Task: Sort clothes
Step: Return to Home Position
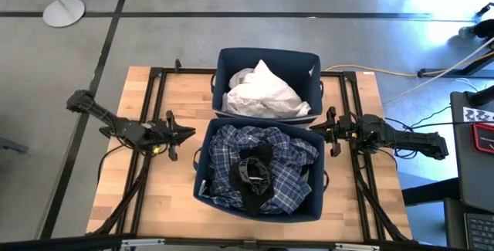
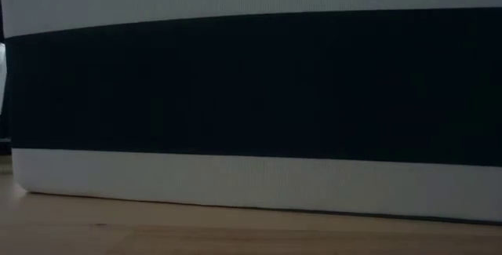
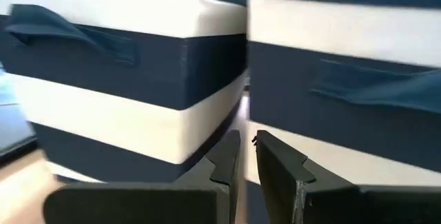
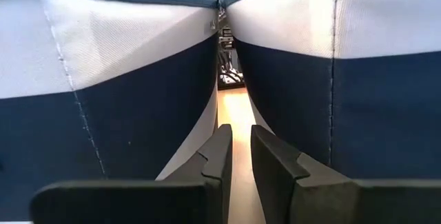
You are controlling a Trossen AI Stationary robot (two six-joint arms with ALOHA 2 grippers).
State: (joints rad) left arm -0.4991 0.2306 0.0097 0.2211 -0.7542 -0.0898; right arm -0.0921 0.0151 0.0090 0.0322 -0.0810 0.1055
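Note:
Two navy-and-white striped bins stand in the middle of the table. The far bin (image 1: pixel 226 62) holds a white garment (image 1: pixel 262 93). The near bin (image 1: pixel 205 193) holds dark blue plaid clothes (image 1: pixel 289 178) with a black garment (image 1: pixel 255 172) on top. My left gripper (image 1: pixel 191 133) is shut and level just left of the bins, pointing at the gap between them (image 3: pixel 247 158). My right gripper (image 1: pixel 315 129) is shut and level on their right side, its fingers (image 4: pixel 241 151) aimed into the same gap. Neither holds anything.
The near bin's striped wall (image 2: pixel 251 90) fills the low view, standing on the wooden tabletop (image 2: pixel 157 227). A black frame (image 1: pixel 154 89) runs along the table's left and right sides. Bare wood (image 1: pixel 116 197) lies left of the bins, a narrower strip on the right (image 1: pixel 370 205).

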